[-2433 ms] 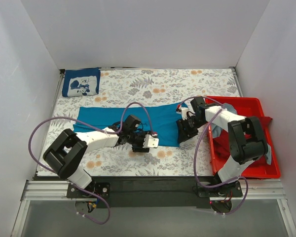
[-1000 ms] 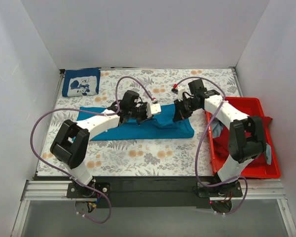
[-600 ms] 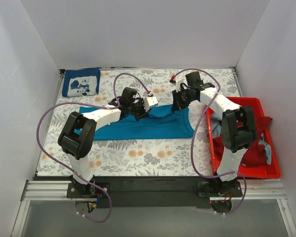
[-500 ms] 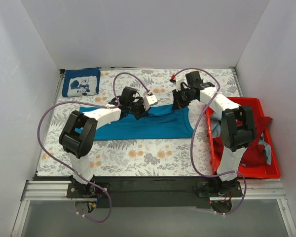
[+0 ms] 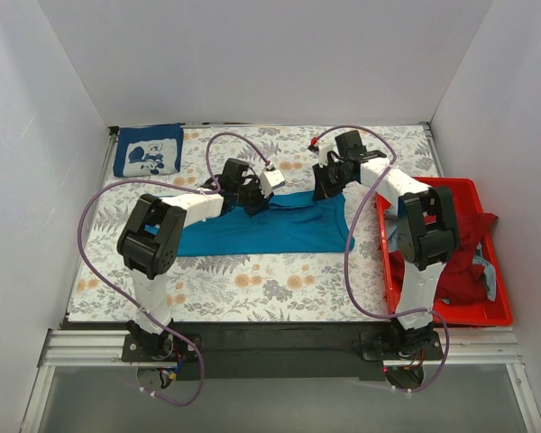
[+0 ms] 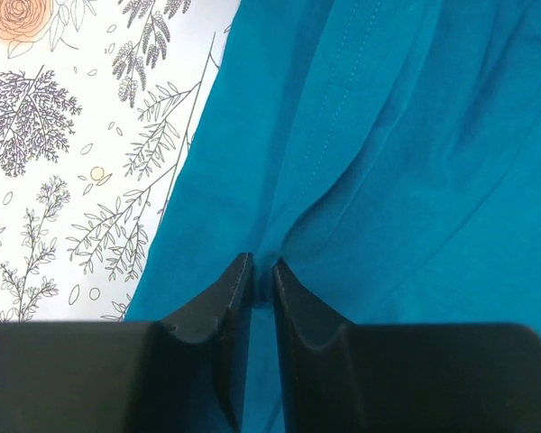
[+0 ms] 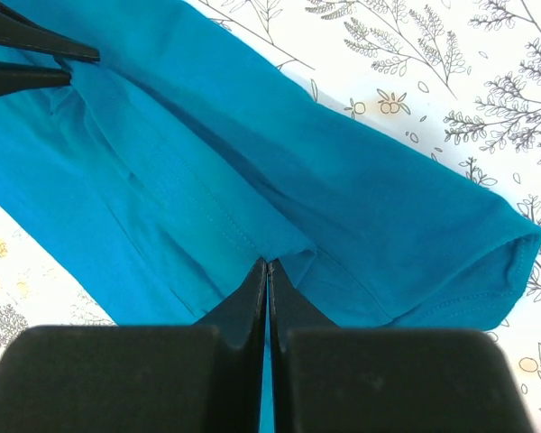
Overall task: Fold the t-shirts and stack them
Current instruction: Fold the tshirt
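A teal t-shirt (image 5: 270, 230) lies folded into a long strip across the middle of the flowered table (image 5: 252, 289). My left gripper (image 5: 252, 200) is at the strip's far edge, its jaws narrowly closed on a raised ridge of the teal cloth (image 6: 415, 135); in the left wrist view the gripper (image 6: 261, 263) has that ridge running into its tips. My right gripper (image 5: 323, 191) is at the far right corner, shut on a fold of the same shirt (image 7: 388, 207), the gripper (image 7: 268, 262) pressed tight. A navy t-shirt with a white print (image 5: 148, 150) lies folded at the back left.
A red bin (image 5: 496, 311) stands at the right edge, with a dark red shirt (image 5: 464, 271) and a pale blue-grey one (image 5: 395, 236) in it. White walls close in the table on three sides. Purple cables loop off both arms.
Both grippers carried the teal shirt's near edge up and over to its far edge, slightly narrowing it. The left jaws have parted slightly in the last half second.
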